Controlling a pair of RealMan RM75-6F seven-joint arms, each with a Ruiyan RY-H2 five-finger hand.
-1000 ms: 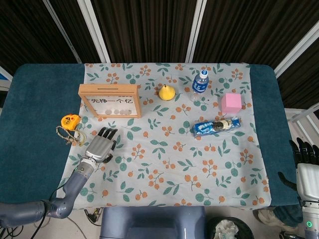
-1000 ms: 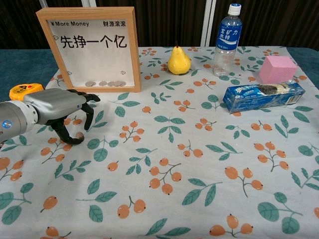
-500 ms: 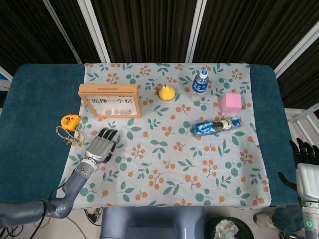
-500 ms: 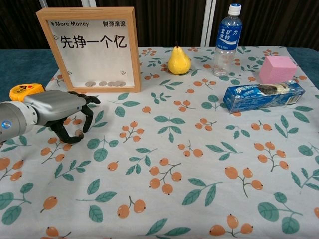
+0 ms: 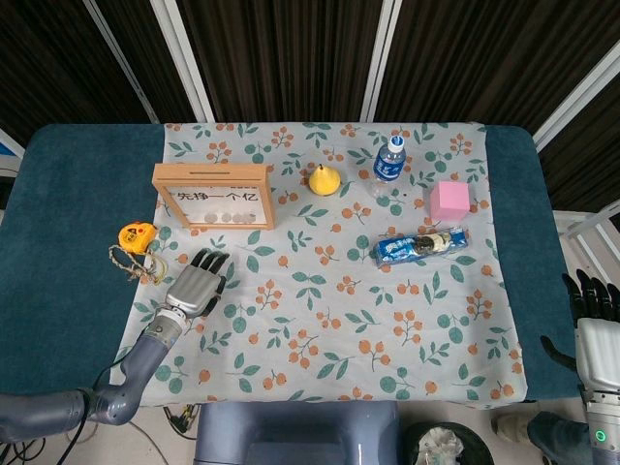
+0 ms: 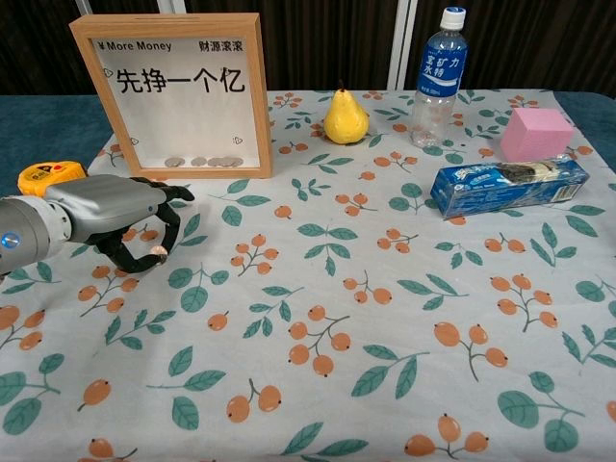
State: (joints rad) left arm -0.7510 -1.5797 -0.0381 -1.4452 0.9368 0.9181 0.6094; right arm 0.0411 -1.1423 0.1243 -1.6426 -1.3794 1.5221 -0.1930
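Chest view: left hand (image 6: pixel 106 217) pinches a small coin-like piece (image 6: pixel 155 252); better lift slowly, pinch firm. Right hand (image 5: pixel 598 325) hangs open, off-table.

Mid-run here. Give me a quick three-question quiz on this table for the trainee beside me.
1. True or false: the water bottle lies on its side.
2. Which thing is nearest the left hand? A: pink block. B: tape measure. C: pear.
3. Fill in: the coins lie inside the wooden ____.

Key: 1 false, it stands upright. 2 B. 3 frame.
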